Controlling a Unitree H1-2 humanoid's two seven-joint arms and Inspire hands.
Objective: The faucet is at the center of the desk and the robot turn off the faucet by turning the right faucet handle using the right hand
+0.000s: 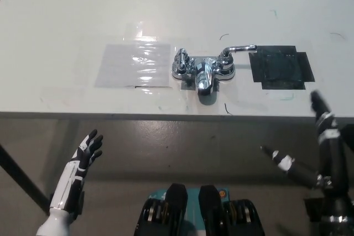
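Right faucet handle (239,49) lies crosswise, pointing right; right hand (321,136) spread apart, holding nothing.

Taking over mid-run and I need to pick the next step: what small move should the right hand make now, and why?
Probably move the right hand forward over the desk edge toward the right faucet handle. The hand sits open above the desk edge, well short of the faucet, and the handle's lever points toward the black patch, untouched. The left hand rests low at the left.

Table (66,20): white. Faucet (203,70): shiny chrome. Taped patch (134,64): glossy pale grey. Taped patch (281,67): black. Left robot hand (88,150): white with black. Right robot hand (321,136): black.
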